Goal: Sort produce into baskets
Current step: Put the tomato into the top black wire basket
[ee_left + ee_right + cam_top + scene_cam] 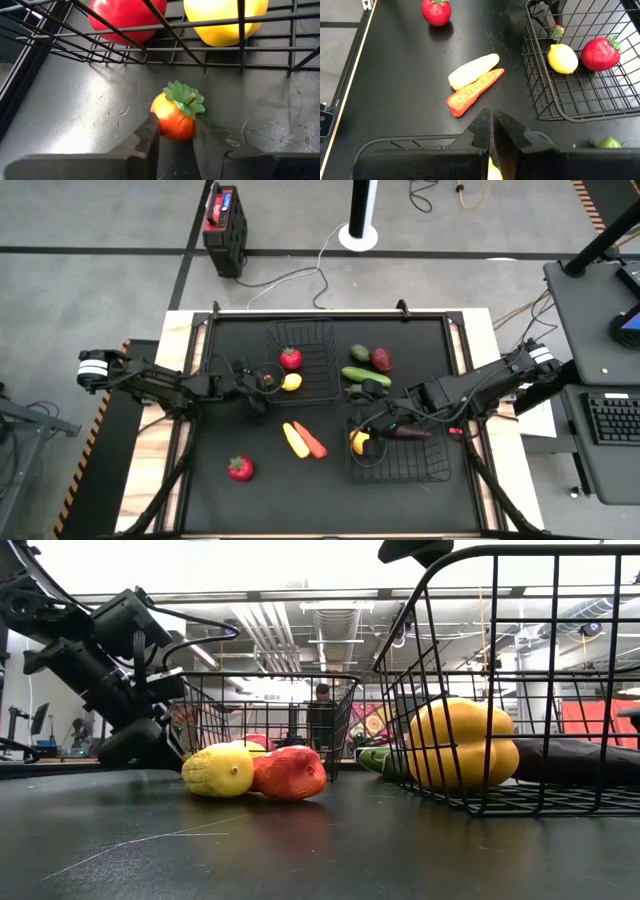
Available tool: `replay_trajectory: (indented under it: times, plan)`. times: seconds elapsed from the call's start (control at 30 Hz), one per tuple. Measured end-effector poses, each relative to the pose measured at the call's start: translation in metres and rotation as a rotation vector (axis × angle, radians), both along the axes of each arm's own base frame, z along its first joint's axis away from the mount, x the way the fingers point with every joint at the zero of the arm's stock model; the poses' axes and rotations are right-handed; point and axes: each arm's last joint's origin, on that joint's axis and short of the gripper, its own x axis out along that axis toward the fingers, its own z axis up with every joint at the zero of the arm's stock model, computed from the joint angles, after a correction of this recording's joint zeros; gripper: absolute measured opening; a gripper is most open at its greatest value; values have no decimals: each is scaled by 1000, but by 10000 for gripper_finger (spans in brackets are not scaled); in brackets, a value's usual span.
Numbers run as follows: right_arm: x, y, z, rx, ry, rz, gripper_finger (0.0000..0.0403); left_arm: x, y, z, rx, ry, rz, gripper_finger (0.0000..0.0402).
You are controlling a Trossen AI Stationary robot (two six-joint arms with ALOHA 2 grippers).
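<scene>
Orange fruit (174, 119) sits between left claw (176, 137) fingers.

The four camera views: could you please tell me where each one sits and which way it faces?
High view: overhead, straight down on the mat, both arms.
Low view: tabletop height, across to a basket; one arm at left.
Left wrist view: past the left gripper closing on a small orange fruit.
Right wrist view: past the shut right gripper.
Shared: the lemon and red fruit in both wrist views.

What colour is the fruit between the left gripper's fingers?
Orange with a green leafy top; left wrist view.
</scene>
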Motion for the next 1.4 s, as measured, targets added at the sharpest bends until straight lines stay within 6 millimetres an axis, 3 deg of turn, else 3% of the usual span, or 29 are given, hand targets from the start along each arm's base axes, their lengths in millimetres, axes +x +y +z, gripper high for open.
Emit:
replay_trajectory:
  times: [0.33,0.63,1.03,1.2,1.4]
  plan:
    - [0,0,0,5,0,-5,13,0,0,5,-7,-7,38,75]
    - [0,0,0,12,-1,-11,13,-6,2,18,-12,-4,221,75]
    - [0,0,-1,25,1,-24,13,-21,-11,37,-123,-106,239,75]
    - [0,0,-3,23,7,-25,13,-23,-22,55,-200,-126,246,75]
    - [0,0,-8,17,2,-21,13,-12,-39,90,-227,-131,164,75]
